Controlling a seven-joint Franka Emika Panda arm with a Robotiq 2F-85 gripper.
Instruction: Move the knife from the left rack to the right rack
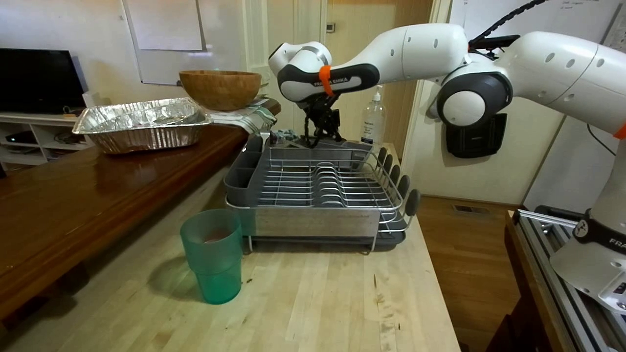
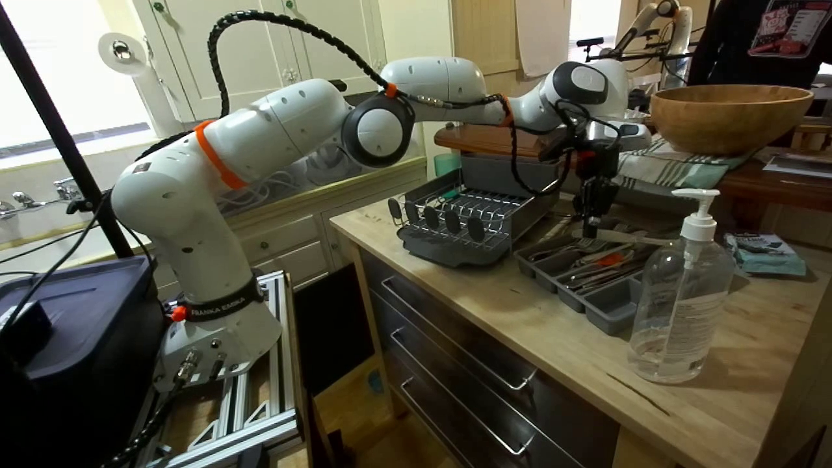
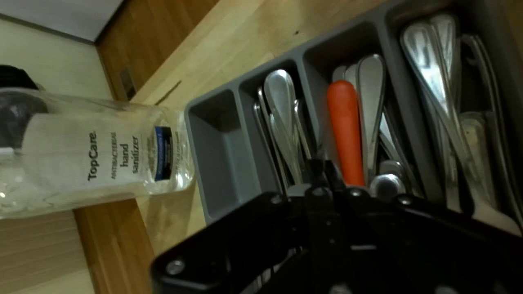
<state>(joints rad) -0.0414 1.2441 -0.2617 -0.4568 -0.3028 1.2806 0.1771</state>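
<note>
A long, slim, silvery-grey metal table knife [image 2: 632, 237] sits nearly level, apparently pinched in the tightly closed black end effector [image 3: 323, 169], above a grey plastic compartmented cutlery tray [image 3: 229, 171], likely the right rack. This looks like the placing step; next, the knife probably needs lining up, lowering and releasing. It appears pale, straight and plain; which end is the blade is unclear.

Beside the grey-and-silver dish drainer [image 1: 313, 222] stand a see-through green cup [image 1: 215, 266] and a grey cutlery tray [image 2: 611, 304] holding an orange handle [image 3: 345, 128], while near it are a brown bowl [image 2: 731, 120] and a striped green-and-white cloth [image 2: 682, 170].
</note>
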